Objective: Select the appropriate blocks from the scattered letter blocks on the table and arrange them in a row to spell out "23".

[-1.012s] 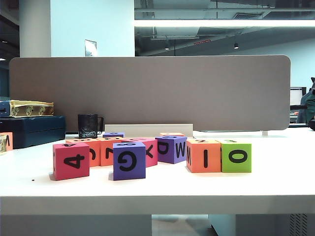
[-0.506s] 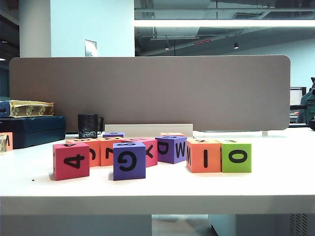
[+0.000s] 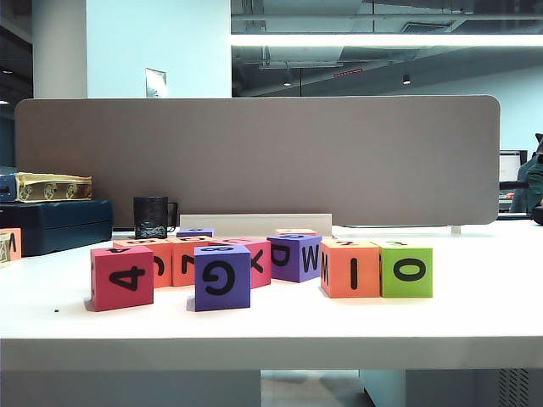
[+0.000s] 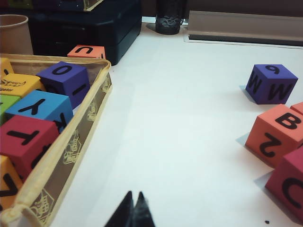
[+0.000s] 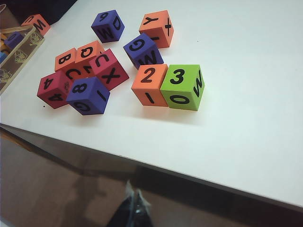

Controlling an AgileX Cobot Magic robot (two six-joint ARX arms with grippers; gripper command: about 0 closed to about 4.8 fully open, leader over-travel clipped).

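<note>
Orange block (image 5: 149, 84) touching green block (image 5: 182, 86): "23" row.

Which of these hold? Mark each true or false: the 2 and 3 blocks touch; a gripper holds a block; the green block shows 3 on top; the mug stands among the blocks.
1. The orange block and green block sit side by side, touching. True.
2. A gripper holds a block. False: the left gripper and right gripper are both shut on nothing, away from the blocks.
3. The green block shows 3 on top. True.
4. The mug stands among the blocks. False: it stands behind them, by the divider.
</note>
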